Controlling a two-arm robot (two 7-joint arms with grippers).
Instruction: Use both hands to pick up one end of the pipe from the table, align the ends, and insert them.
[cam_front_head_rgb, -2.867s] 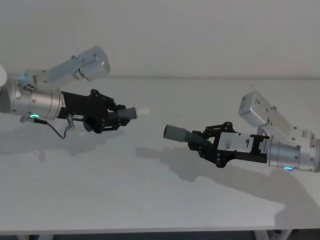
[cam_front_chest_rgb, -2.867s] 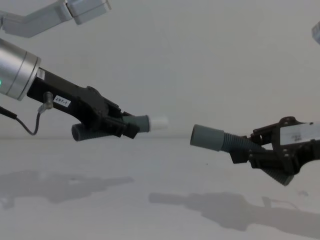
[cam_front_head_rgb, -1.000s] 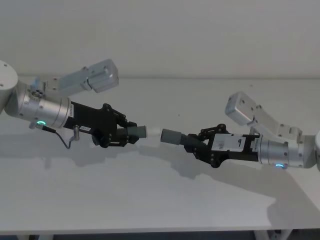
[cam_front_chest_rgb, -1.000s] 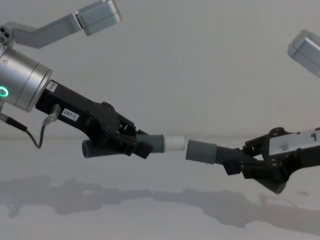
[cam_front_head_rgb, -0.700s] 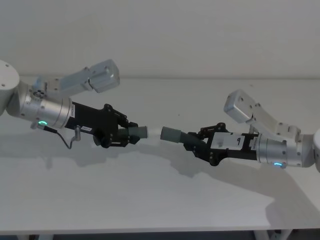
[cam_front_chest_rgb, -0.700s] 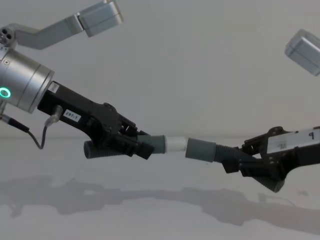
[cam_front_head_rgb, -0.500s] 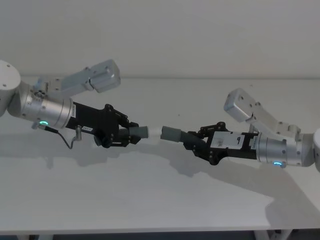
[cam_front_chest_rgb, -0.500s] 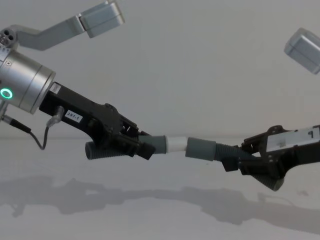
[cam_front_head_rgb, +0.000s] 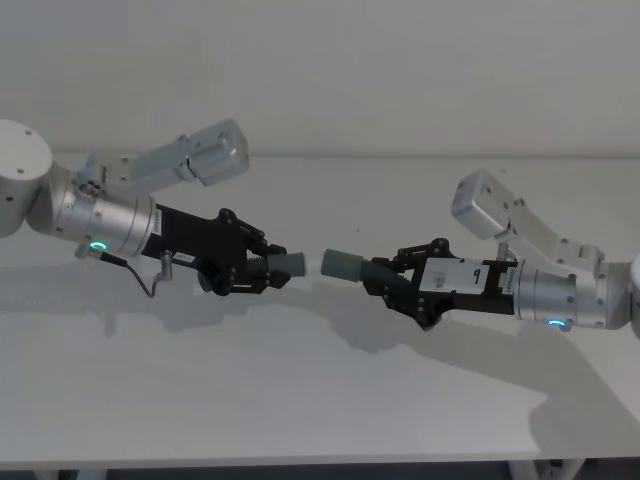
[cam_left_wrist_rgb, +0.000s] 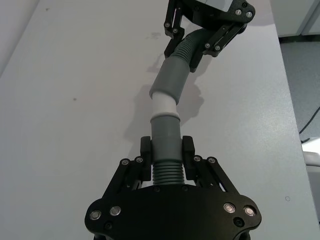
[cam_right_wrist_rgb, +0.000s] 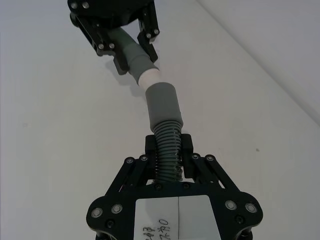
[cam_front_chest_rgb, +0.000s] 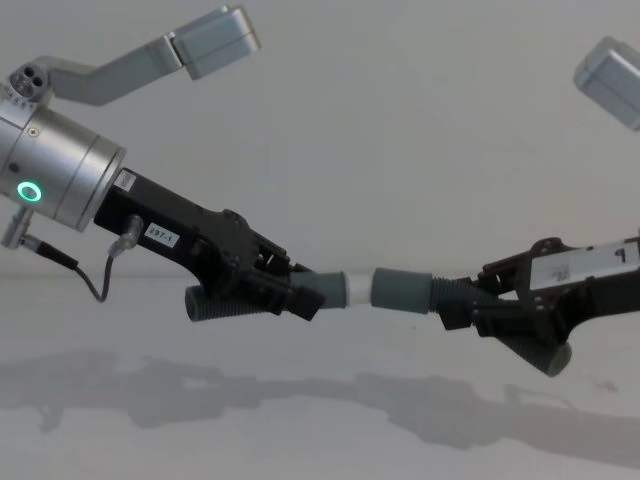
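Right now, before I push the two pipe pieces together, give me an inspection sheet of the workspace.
Surface: white table, matte, arm shadows on it.
Job's things: white-tipped pipe piece and grey-collared pipe piece, both held above the table; the white tip meets the mouth of the wide grey collar, most of the tip not yet inserted.
Clutter: nothing seen.
Grippers: left gripper shut on the white-tipped piece's smooth grey collar; right gripper shut on the other piece's ribbed section.
Cables: thin grey cable looping under the left wrist, away from the pipe.
Surroundings: plain pale wall; floor past the table edge in the left wrist view.
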